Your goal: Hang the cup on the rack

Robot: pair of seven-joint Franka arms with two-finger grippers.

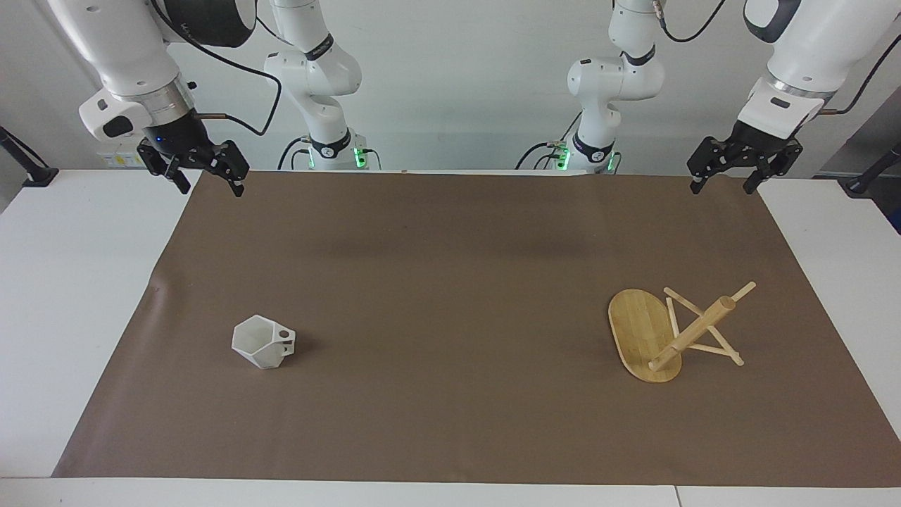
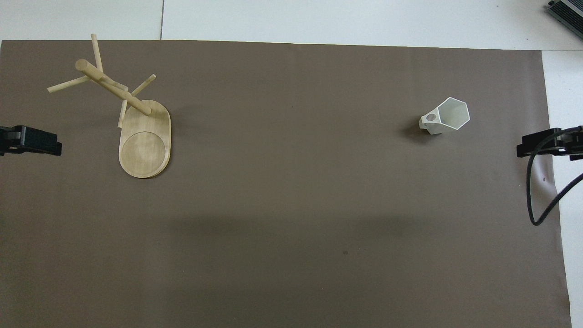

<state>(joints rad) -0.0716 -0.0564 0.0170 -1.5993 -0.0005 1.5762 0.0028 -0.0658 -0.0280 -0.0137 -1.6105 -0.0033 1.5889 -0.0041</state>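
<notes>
Facing view, L to R. Right end effector [image 1: 208, 178] up in the air over the mat's [image 1: 450, 282] side at the right arm's end, jaws spread wide, nothing in them. Arm waits.

Cup [image 1: 263, 341] upright on the mat toward the right arm's end, mouth up, handle w/ round hole at the side. Well apart from both end effectors.

Mid mat bare brown sheet over the white bench [image 1: 70, 317].

Rack [image 1: 676, 331] toward the left arm's end, standing upright: oval base lies flat on the mat, post stands straight up from the base, pegs cross it, peg tips all up in the air. Cup and rack well apart.

Left end effector [image 1: 725, 179] up over the mat's side at its own end, jaws wide apart, empty. Arm waits too.
</notes>
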